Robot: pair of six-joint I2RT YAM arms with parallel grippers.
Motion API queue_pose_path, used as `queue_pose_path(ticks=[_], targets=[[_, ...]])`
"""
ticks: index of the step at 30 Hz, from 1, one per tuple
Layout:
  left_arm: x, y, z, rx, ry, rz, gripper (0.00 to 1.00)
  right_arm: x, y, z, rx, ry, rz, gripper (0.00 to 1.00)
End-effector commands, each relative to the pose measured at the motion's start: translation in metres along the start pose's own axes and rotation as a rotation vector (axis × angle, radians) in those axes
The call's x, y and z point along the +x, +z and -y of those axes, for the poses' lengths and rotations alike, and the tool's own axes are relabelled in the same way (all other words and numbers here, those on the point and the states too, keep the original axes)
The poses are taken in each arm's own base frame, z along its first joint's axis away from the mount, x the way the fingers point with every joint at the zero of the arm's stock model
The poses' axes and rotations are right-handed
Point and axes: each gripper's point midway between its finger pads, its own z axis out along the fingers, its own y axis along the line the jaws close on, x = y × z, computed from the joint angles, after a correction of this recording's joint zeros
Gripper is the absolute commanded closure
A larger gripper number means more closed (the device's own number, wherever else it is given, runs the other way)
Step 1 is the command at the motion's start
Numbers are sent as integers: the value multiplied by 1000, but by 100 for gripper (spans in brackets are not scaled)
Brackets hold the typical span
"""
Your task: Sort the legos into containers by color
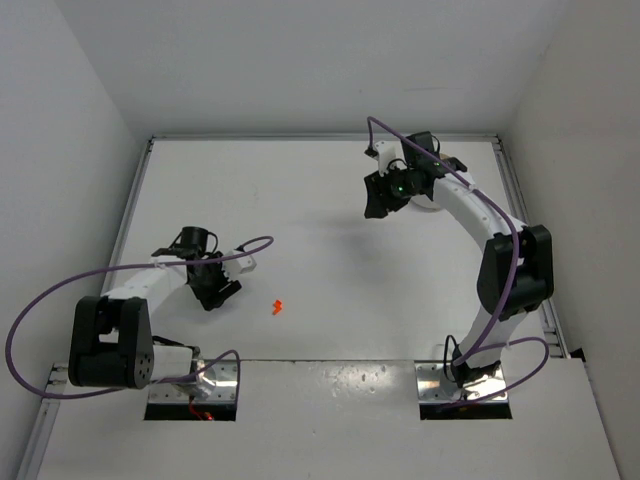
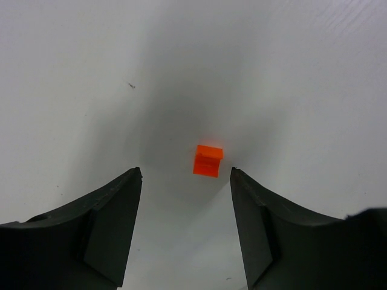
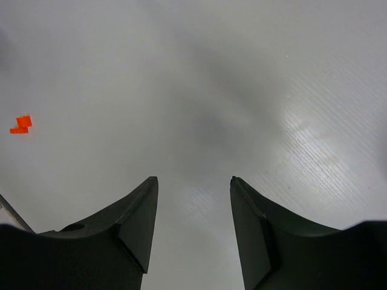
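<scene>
One orange-red lego (image 1: 277, 306) lies on the white table, a short way right of my left gripper (image 1: 212, 288). The left wrist view shows this lego (image 2: 208, 161) just beyond the fingertips, a little right of the gap's middle. My left gripper (image 2: 185, 172) is open, with only bare table between its fingers. Far back on the right, my right gripper (image 1: 383, 197) hangs over bare table. It (image 3: 193, 179) is open and holds nothing, and the lego (image 3: 21, 125) appears small at that view's far left. The containers are partly visible at the back right, behind and under my right arm.
White walls close in the table (image 1: 330, 250) on the left, back and right. Purple cables loop from both arms, the left one (image 1: 40, 300) trailing out past the table's left edge. The arm bases stand on a raised plate (image 1: 330, 400) at the near edge.
</scene>
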Motion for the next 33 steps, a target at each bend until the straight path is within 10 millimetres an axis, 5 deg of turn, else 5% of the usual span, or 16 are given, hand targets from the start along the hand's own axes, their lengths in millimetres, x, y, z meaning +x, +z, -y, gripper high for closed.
queue_pose_path(ticks=[1, 12, 18, 25, 33], targets=[[-12, 4, -1, 8, 25, 44, 34, -25, -4, 2, 14, -54, 60, 48], [-7, 15, 9, 46, 33, 21, 52, -22, -1, 5, 21, -58, 49, 48], [-10, 17, 10, 57, 32, 36, 70, -23, -1, 3, 11, -31, 52, 48], [-73, -21, 10, 74, 27, 322, 83, -32, 3, -40, -201, 185, 131, 48], [-181, -93, 8, 98, -14, 659, 86, -53, 5, -84, -531, 401, 185, 48]])
